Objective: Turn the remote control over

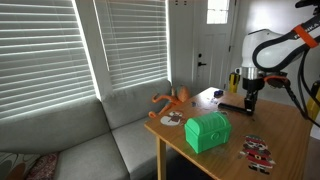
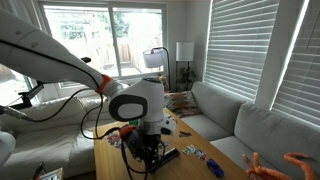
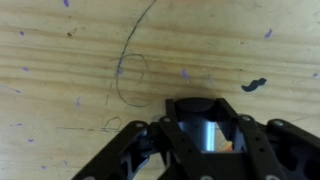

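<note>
In the wrist view my gripper (image 3: 198,112) is closing on the remote control (image 3: 195,104). It is a black bar seen end-on between the fingers, with a glossy face below it, just above the wooden table (image 3: 70,70). In both exterior views the gripper (image 1: 250,99) (image 2: 146,152) points down at the table. Most of the dark remote (image 2: 168,154) sticks out beside the fingers. One end of the remote is hidden by the gripper.
A green chest-shaped box (image 1: 208,131) stands mid-table. An orange toy (image 1: 172,101) lies near the table edge by the grey sofa (image 1: 70,140). Red-and-white patterned flat items (image 1: 258,150) lie near the front. Pen marks (image 3: 130,70) cover the tabletop.
</note>
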Tool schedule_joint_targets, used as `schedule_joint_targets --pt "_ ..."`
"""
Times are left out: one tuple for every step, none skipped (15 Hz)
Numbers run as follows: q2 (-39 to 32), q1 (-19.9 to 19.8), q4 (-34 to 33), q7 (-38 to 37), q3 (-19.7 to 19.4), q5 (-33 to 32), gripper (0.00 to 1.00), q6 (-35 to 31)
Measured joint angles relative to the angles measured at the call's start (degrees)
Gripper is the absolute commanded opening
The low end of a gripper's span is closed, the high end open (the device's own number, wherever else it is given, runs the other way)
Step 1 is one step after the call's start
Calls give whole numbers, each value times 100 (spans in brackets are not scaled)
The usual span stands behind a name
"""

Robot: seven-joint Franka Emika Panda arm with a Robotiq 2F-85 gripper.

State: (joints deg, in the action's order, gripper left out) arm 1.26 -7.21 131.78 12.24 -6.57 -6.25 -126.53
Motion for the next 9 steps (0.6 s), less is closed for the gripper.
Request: schedule_joint_targets --pt "5 1 0 12 3 12 22 4" --pt "5 0 -1 20 1 25 20 3" --pt "4 -2 -1 27 -5 66 18 3" --pt "4 -3 -1 34 -13 139 17 2" --pt "4 -5 -3 36 -17 259 17 1" --pt "4 -7 -5 36 -20 419 17 1" --pt "5 -7 -7 36 -20 634 17 1" --pt "9 -7 -13 36 -20 867 17 9" --pt "21 -7 -22 37 -22 1092 17 35"
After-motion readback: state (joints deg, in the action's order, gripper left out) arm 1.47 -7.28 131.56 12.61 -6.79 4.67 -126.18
